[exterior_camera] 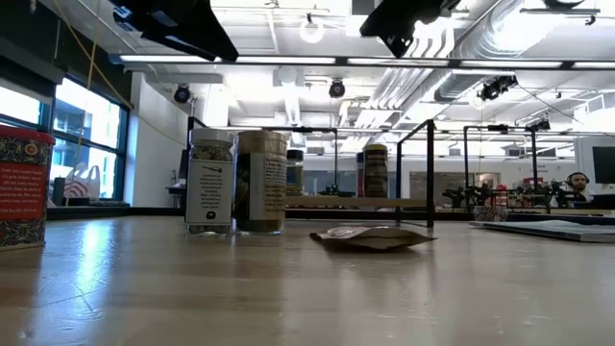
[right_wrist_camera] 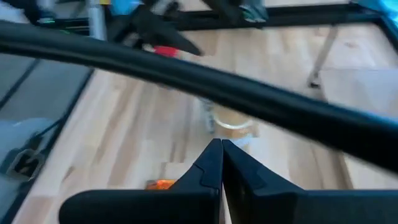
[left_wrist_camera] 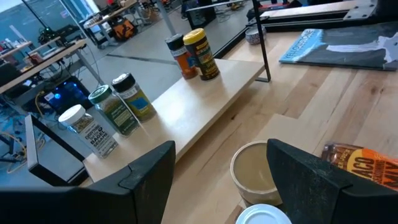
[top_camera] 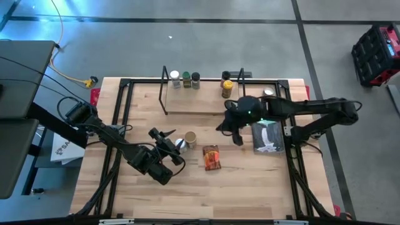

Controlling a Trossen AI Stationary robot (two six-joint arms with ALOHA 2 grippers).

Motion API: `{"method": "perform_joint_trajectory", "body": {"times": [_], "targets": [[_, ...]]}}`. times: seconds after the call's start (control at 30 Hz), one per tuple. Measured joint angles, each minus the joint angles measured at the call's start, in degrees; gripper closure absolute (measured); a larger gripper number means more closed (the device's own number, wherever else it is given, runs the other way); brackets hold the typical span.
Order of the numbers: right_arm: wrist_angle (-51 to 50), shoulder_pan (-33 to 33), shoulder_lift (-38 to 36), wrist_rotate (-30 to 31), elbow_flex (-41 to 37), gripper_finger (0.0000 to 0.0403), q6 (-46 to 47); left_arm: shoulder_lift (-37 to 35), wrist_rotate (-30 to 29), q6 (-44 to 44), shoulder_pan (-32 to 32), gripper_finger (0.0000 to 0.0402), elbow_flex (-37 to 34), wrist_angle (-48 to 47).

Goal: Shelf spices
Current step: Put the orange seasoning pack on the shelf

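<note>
The shelf (top_camera: 200, 103) stands at the table's far side, and its light board (left_wrist_camera: 205, 93) carries a white jar (left_wrist_camera: 87, 129), a green jar (left_wrist_camera: 113, 109), a dark jar (left_wrist_camera: 134, 96), a dark-capped jar (left_wrist_camera: 180, 55) and a yellow jar (left_wrist_camera: 203, 53). A tan jar (top_camera: 190, 139) and a white-lidded jar (top_camera: 180, 144) stand upright mid-table. The brown packet (top_camera: 212, 157) lies flat near them. A red box (exterior_camera: 19, 187) shows in the low view. My left gripper (left_wrist_camera: 221, 148) is open just left of the tan jar (left_wrist_camera: 255, 169), touching nothing. My right gripper (right_wrist_camera: 221, 158) is shut, hovering right of the jars.
A flat book (top_camera: 269, 136) lies right of my right gripper (top_camera: 230, 130). A small silver tin (top_camera: 269, 92) sits beyond it, at the far right. The black table frame (top_camera: 119, 125) runs along both sides. A black bar (right_wrist_camera: 186, 71) crosses the right wrist view.
</note>
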Motion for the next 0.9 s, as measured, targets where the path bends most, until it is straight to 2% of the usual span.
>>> {"method": "perform_joint_trajectory", "body": {"times": [0.13, 0.3, 0.4, 0.7, 0.8, 0.9], "targets": [[-0.61, 0.07, 0.74, -2.61, 0.00, 0.0402, -1.74, 0.00, 0.02, 0.00, 0.00, 0.0154, 0.00, 0.00], [-0.76, 1.48, 6.78, -3.60, 0.00, 0.0395, -1.84, 0.00, 0.42, -0.01, 0.00, 0.0154, 0.00, 0.03], [-0.75, 2.34, 11.98, -4.06, 0.00, 0.0362, -1.44, 0.00, 1.38, -0.02, 0.17, 0.0154, 0.00, 0.09], [-0.74, 3.02, 25.61, -6.13, -0.04, 0.0210, 3.31, 0.00, 6.44, 0.72, 0.50, 0.0154, -0.02, 2.40], [-0.72, 5.13, 27.43, -6.45, -0.07, 0.0191, 4.12, 0.00, 9.41, 3.71, 0.24, 0.0154, -0.02, 5.32], [1.12, 9.21, 27.77, -2.11, -0.07, 0.0188, 4.16, 0.00, 11.21, 7.20, 0.07, 0.0154, -0.02, 8.44]]}}
